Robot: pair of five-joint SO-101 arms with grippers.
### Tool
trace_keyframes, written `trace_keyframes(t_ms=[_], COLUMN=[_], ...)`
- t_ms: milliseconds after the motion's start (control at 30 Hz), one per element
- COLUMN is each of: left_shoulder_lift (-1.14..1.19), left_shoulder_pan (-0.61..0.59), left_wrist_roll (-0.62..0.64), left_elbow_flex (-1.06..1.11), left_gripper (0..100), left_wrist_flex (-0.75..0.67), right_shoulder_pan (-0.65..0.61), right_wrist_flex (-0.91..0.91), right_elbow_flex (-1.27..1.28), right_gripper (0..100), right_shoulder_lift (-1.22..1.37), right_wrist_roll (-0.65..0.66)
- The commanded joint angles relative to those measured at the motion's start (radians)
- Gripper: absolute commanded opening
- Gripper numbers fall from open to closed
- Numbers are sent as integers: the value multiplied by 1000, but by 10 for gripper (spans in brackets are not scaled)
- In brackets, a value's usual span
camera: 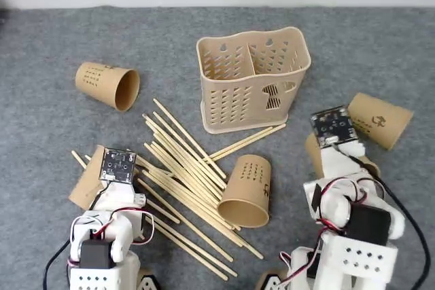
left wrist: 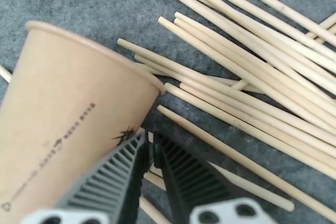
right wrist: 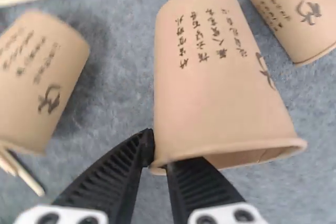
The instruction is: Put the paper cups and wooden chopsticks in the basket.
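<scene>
One perforated basket [camera: 238, 100] stands upright on the grey carpet [camera: 54, 45]. Five paper cups lie on their sides around it: far-left cup [camera: 107, 85], centre cup [camera: 248, 191], far-right cup [camera: 380, 121], left-arm cup [left wrist: 68, 129], right-arm cup [right wrist: 215, 77]. Wooden chopsticks [camera: 183, 159] are scattered loose just in front of the basket. Right gripper [right wrist: 159, 153] pinches the right-arm cup's rim. Left gripper [left wrist: 150, 137] is closed to a slit, holding nothing, tips against the left-arm cup's side.
</scene>
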Motion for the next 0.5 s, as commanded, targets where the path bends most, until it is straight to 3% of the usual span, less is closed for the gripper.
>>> trace_keyframes(t_ms=[0, 167, 467], left_shoulder_lift=[-15, -15, -15], left_shoulder_pan=[0, 0, 0], left_wrist_roll=[11, 11, 11], left_elbow_flex=[-18, -18, -18], left_gripper=[14, 14, 14], left_wrist_flex=[5, 5, 5], right_shoulder_pan=[5, 7, 13], right_wrist_flex=[54, 136, 236], right_elbow_flex=[-64, -84, -374], right_gripper=[8, 8, 8], right_shoulder_lift=[2, 47, 440], right_wrist_roll=[117, 209, 296])
